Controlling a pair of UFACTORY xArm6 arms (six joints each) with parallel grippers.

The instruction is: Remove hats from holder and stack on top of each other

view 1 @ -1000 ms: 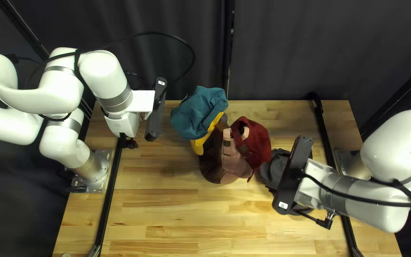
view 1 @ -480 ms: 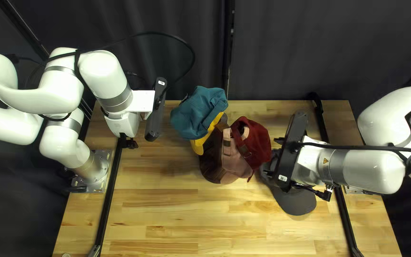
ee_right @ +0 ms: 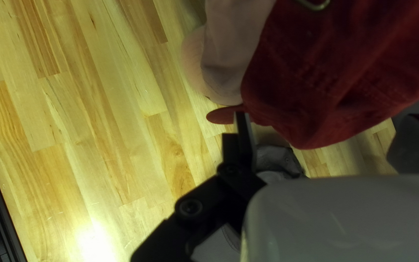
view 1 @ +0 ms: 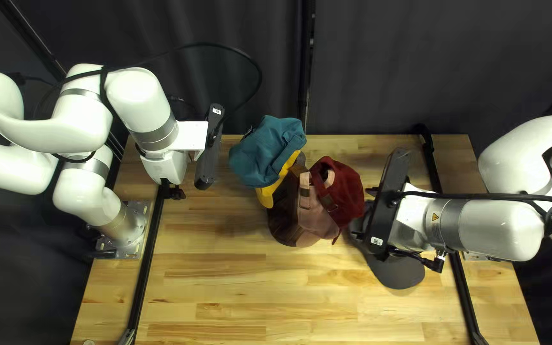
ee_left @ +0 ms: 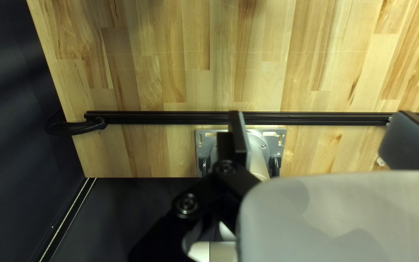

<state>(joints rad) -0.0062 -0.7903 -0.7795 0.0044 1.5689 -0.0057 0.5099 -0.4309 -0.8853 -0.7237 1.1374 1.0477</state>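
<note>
1. Our right arm (view 1: 477,225) reaches in low from the right edge of the table (view 1: 237,287); the right hand (ee_right: 326,120) sits just right of the hats, close to the table top.
2. The right hand is wide; its fingers (ee_right: 244,142) stand far apart in the right wrist view; the lower edge of the red hat (ee_right: 322,72) hangs ahead of them and partly between them; one finger tip meets the tip of the red brim, and we cannot tell whether the other touches cloth; nothing is gripped.
3. The grey hat (view 1: 393,270) lies flat on the table at the near right, under the right arm's wrist and off the holder; a little of it shows beneath the right hand.
4. Five hats hang on the holder at the middle of the table, toward the far edge; the holder itself is hidden under them.
5. The teal hat (view 1: 266,151) is highest and farthest; the yellow hat (view 1: 269,191) peeks out just below it; the brown hat (view 1: 283,223) sits on the near left side; the pink hat (view 1: 314,218) is beside it; the red hat is rightmost, lying against the pink one.
6. Our left arm (view 1: 137,100) is folded at the far left; the left hand (ee_left: 320,123) is wide and holds nothing; it hangs over the table's left edge, above a black rail (ee_left: 158,118) and the arm's base plate (ee_left: 204,140), well apart from the hats.
</note>
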